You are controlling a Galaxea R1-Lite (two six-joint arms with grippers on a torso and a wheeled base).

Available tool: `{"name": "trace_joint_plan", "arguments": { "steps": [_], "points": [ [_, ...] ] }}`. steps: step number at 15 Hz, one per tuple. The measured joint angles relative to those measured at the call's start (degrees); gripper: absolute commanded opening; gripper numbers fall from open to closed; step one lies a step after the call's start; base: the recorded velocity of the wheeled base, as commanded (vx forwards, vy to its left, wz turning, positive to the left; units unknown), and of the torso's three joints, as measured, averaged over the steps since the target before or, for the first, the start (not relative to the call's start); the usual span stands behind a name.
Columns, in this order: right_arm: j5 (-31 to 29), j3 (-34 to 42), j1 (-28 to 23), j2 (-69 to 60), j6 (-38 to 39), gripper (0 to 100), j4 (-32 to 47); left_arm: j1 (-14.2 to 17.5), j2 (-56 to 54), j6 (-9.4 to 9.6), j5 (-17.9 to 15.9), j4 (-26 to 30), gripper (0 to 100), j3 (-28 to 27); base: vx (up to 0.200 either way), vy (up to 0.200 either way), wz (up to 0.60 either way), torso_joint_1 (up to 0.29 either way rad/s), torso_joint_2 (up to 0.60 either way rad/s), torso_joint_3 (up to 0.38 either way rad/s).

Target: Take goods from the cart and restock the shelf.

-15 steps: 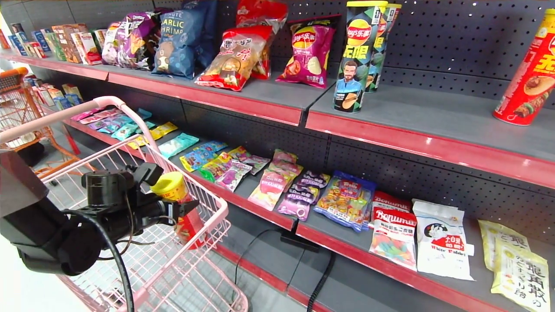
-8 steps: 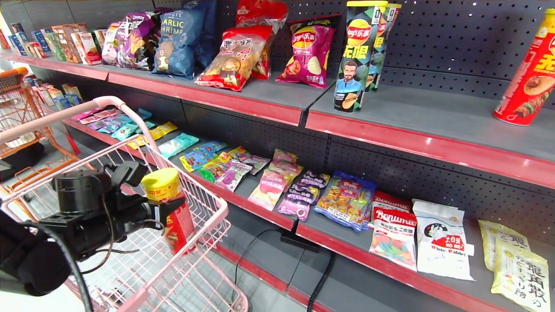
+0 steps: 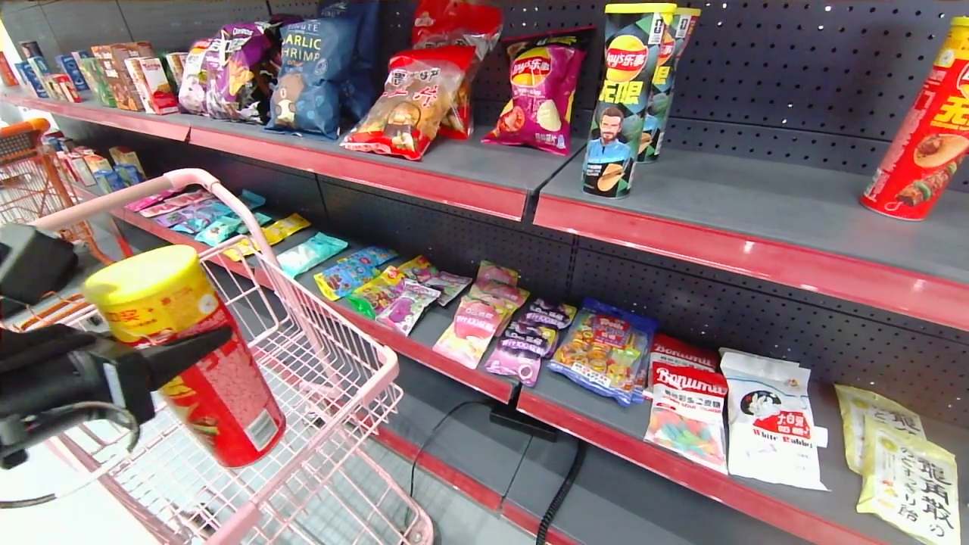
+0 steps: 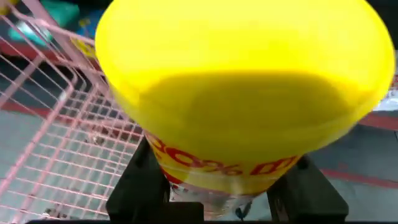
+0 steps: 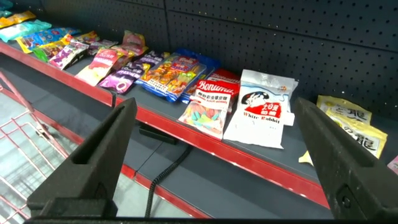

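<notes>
The fixture is a dark grey pegboard back panel (image 3: 795, 68) carrying two grey decks with red front edges. In the head view the upper shelf (image 3: 757, 204) runs from 10 o'clock to 3 o'clock. It holds a blue snack bag (image 3: 314, 68), a magenta crisp bag (image 3: 539, 94), a tall black-and-green tube (image 3: 621, 98) and, at 2 o'clock, a tall red tube (image 3: 920, 136). The lower shelf (image 3: 454, 372) carries flat sweet packets and a white pouch (image 3: 776, 428) at 4 o'clock. A black cable (image 3: 564, 484) hangs below it at 6 o'clock.

The pink wire cart (image 3: 325, 356) stands at 8 o'clock. The left gripper (image 3: 182, 356) is clamped on the red cylindrical can with yellow lid (image 3: 204, 378), which is tilted above the cart basket. The right gripper (image 5: 212, 106) has its fingers spread wide with nothing between them, facing the lower shelf.

Compared with one second ago, the can is raised out of the basket and closer to the head camera, and the left arm has shifted toward 9 o'clock. Shelf goods are unchanged
</notes>
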Motion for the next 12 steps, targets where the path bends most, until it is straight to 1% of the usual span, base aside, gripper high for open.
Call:
{"name": "trace_joint_plan", "arguments": {
  "steps": [2,5,6,7,9,10,12],
  "points": [
    [0.02,0.00,0.00,0.00,0.04,100,-0.04,-0.06,-8.34,0.56,-0.15,6.51,0,-2.65,0.000,0.000,0.00,0.129,-0.40,-0.268],
    [0.02,0.00,0.00,0.00,0.06,100,-0.04,-0.28,-19.49,0.91,-0.22,20.08,0,-4.49,0.000,0.000,0.00,0.172,-0.50,-0.321],
    [0.02,0.00,0.00,0.00,0.11,100,-0.02,-0.33,-22.47,0.96,-0.20,22.76,0,-4.94,0.000,0.000,0.00,0.198,-0.52,-0.320],
    [0.02,0.00,0.00,0.00,0.15,100,-0.04,-0.30,-25.54,0.96,0.10,24.92,0,-5.27,0.000,0.000,0.00,0.198,-0.55,-0.339],
    [0.00,0.00,0.00,0.00,0.15,100,-0.06,0.02,-29.48,0.96,2.90,26.16,0,-5.34,0.000,0.000,0.00,0.215,-0.55,-0.349],
    [0.02,0.00,0.00,0.00,0.15,100,-0.04,0.06,-30.63,0.94,4.86,26.10,0,-5.29,0.000,0.000,0.00,0.237,-0.58,-0.364],
    [0.00,0.00,0.00,0.00,0.15,100,-0.06,0.11,-31.84,0.94,5.39,25.94,0,-5.24,0.000,0.000,0.00,0.241,-0.59,-0.359]
  ]
}}
